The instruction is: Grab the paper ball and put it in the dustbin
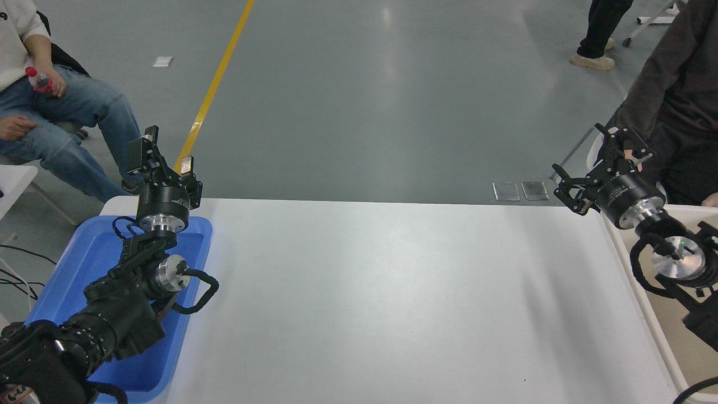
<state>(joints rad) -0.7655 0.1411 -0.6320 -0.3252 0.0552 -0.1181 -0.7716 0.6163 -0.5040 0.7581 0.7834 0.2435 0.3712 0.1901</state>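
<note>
The beige dustbin (628,264) stands at the table's right edge, partly cut off by the picture. My right gripper (600,160) is open and empty, raised above the table's far right corner, just left of the bin. The paper ball is not in view. My left gripper (160,152) is open and empty, parked pointing level, away from me, over the far end of the blue tray (73,269) at the lower left.
A person in dark clothes sits close behind the bin at the right, one hand (711,199) at its far rim. Another person (50,101) in jeans sits at the far left holding a bottle. The white table (370,297) spans the middle.
</note>
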